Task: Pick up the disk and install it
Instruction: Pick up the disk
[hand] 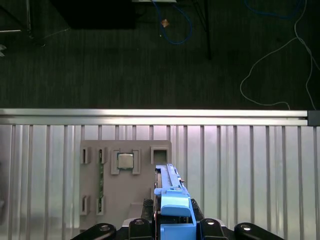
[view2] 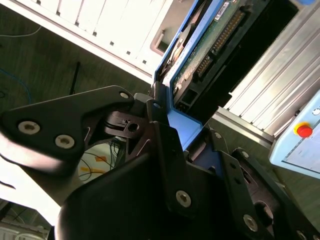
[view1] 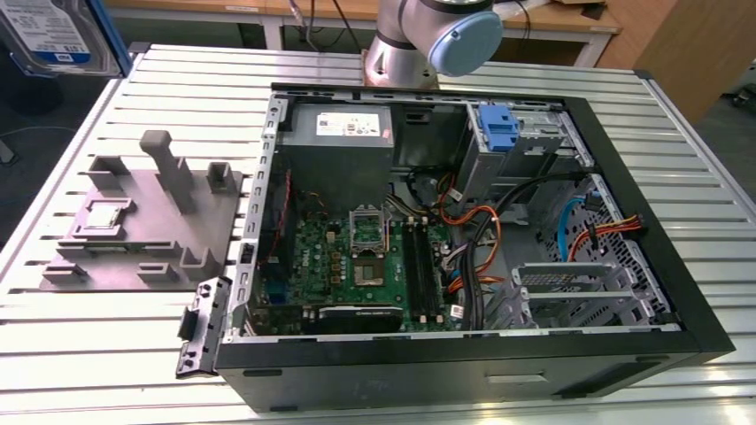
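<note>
The disk point(view1: 53, 35), silver-grey with a white-and-blue label and a blue carrier frame, hangs high at the exterior view's upper left, off the table's corner. In the second wrist view my gripper point(view2: 167, 115) is shut on the blue frame, and the disk's point(view2: 210, 45) green circuit-board side shows. In the first wrist view the disk point(hand: 172, 200) stands edge-on between my black fingers point(hand: 145, 227), above the grey plastic stand point(hand: 125, 185).
The open computer case point(view1: 674, 292) lies on the slatted metal table point(view1: 697, 177), with a power-supply box point(view1: 343, 124), motherboard point(view1: 354, 257) and a blue-tabbed drive bay point(view1: 502, 133). The grey stand point(view1: 142, 221) sits beside the case. A red button point(view2: 303, 130) is on a pale panel.
</note>
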You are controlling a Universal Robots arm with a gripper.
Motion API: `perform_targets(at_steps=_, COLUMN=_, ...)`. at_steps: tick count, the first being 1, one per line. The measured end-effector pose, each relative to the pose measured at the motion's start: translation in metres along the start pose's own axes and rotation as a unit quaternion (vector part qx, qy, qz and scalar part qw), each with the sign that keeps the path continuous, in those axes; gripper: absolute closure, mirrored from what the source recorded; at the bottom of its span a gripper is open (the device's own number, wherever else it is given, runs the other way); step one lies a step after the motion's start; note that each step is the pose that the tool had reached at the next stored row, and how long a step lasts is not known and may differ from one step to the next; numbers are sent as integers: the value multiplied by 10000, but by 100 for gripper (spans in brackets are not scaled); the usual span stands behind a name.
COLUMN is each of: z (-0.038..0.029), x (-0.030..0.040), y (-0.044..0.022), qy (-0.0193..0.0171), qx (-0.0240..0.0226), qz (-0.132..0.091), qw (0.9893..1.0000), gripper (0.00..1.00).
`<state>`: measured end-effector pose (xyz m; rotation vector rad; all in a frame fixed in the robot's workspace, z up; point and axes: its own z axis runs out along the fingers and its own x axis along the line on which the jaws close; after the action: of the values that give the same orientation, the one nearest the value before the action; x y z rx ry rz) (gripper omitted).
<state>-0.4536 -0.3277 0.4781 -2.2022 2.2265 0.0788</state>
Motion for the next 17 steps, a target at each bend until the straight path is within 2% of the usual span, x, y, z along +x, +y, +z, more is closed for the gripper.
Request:
perform_targets(at_steps=7, z=-96, x=-4, y=3, qy=0, qx=0, qz=0, qw=10000, gripper=63)
perform_targets(at_steps=12, z=-104, x=-4, y=3, qy=0, qx=0, qz=0, qw=10000, gripper=63)
perform_targets(at_steps=17, z=-108, x=38, y=3, qy=-4, qx=0, qz=0, qw=10000, gripper=63)
